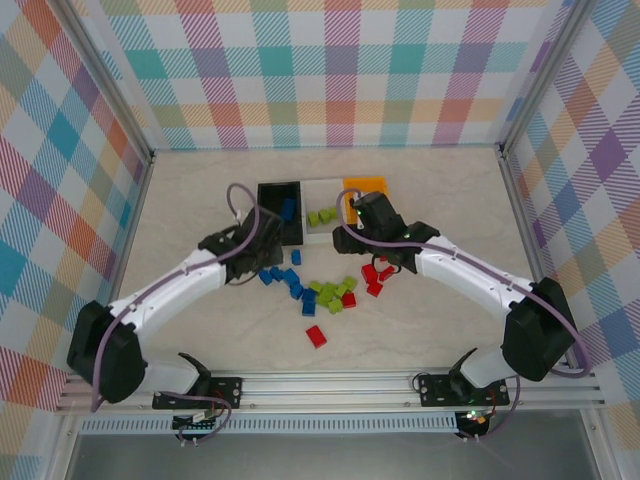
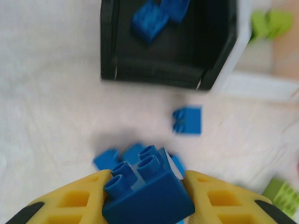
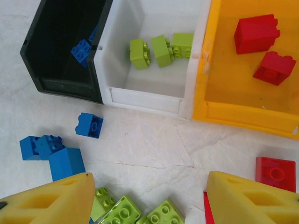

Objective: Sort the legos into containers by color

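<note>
- Blue brick (image 2: 147, 200) sits clamped between the yellow fingers (image 2: 77, 198) of the left pincer (image 2: 147, 182). A small cluster of blue legos (image 2: 110, 158) lies just beyond it on the pale counter (image 2: 46, 116).
- Ahead of that pincer stands the black bin (image 2: 154, 70) with blue blocks (image 2: 149, 21) inside. A single blue lego (image 2: 188, 120) lies on the counter between the bin and the pincer.
- Touching the black bin's side, the white bin (image 3: 145, 98) holds three lime-green legos (image 3: 161, 50).
- Against the white bin's far side, the orange bin (image 3: 243, 116) holds two red legos (image 3: 256, 33).
- Near the front walls of the white and orange bins hangs the right pincer (image 3: 149, 186). Its fingers are spread wide and grip nothing, with green legos on the counter in view between them.
- Loose green legos (image 3: 124, 212) lie just beside one finger of the right pincer, and a red brick (image 3: 275, 173) lies just beside the other.
- Well apart from the rest, a lone red lego (image 1: 316, 336) lies nearer the arm bases.
</note>
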You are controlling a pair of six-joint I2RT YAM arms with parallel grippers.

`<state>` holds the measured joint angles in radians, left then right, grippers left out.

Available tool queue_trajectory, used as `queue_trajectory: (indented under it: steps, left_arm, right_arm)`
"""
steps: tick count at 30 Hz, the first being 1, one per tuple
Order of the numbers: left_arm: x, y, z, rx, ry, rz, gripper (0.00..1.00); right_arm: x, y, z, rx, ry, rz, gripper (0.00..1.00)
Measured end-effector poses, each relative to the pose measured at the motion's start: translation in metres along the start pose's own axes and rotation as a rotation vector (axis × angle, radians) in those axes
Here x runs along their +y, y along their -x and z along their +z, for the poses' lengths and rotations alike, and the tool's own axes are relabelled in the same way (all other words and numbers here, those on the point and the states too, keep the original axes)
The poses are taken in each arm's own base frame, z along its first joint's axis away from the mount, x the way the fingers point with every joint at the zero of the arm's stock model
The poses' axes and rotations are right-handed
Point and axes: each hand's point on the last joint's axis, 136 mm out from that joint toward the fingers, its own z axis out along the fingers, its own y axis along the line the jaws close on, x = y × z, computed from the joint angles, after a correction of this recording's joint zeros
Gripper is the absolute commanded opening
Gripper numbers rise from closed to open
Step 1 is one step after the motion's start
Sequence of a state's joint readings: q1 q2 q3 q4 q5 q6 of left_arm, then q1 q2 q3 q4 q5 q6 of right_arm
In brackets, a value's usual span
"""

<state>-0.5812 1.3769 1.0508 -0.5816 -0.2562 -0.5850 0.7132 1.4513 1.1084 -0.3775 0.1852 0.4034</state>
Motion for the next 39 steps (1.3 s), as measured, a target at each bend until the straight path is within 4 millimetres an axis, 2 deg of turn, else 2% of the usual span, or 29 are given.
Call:
queue_trajectory:
  steps: [3, 6, 10, 12, 14, 18, 23, 27, 29, 33, 36, 39]
  left_arm:
    - [-0.017, 0.034, 0.018, -0.021, 0.019, 0.003, 0.30]
    - [-0.025, 0.055, 0.048, -0.013, 0.062, 0.018, 0.29]
    - [-0.014, 0.066, 0.091, 0.029, 0.141, 0.019, 0.29]
    - [-0.007, 0.068, 0.106, 0.051, 0.176, 0.015, 0.30]
    - [-0.003, 0.070, 0.115, 0.066, 0.201, 0.020, 0.39]
    - [-0.006, 0.076, 0.122, 0.069, 0.212, 0.034, 0.71]
    - [-0.009, 0.081, 0.119, 0.059, 0.202, 0.033, 0.85]
    - [-0.013, 0.085, 0.099, 0.038, 0.164, 0.015, 0.93]
    - [-0.018, 0.087, 0.075, 0.008, 0.117, -0.002, 1.00]
    - [-0.028, 0.083, 0.012, -0.090, -0.008, -0.042, 1.00]
    - [-0.039, 0.059, -0.029, -0.137, -0.120, -0.041, 1.00]
    - [-0.040, 0.021, -0.042, -0.124, -0.175, -0.022, 1.00]
  right_arm:
    - [-0.004, -0.005, 0.000, 0.007, -0.011, 0.006, 0.65]
    - [-0.007, -0.010, -0.003, 0.008, -0.014, 0.009, 0.65]
    - [-0.010, -0.015, -0.013, -0.001, -0.009, 0.019, 0.66]
    - [-0.011, -0.017, -0.017, -0.006, -0.006, 0.026, 0.66]
    - [-0.012, -0.020, -0.020, -0.008, -0.003, 0.030, 0.67]
    - [-0.016, -0.031, -0.022, 0.012, 0.000, 0.037, 0.72]
    - [-0.016, -0.043, -0.023, 0.048, 0.014, 0.050, 0.71]
    - [-0.013, -0.055, -0.023, 0.083, 0.037, 0.054, 0.66]
    - [-0.010, -0.064, -0.022, 0.110, 0.049, 0.047, 0.65]
    - [0.002, -0.093, -0.021, 0.189, 0.069, 0.021, 0.65]
    - [0.008, -0.119, -0.017, 0.260, 0.074, -0.005, 0.67]
    - [0.015, -0.143, -0.010, 0.329, 0.073, -0.037, 0.69]
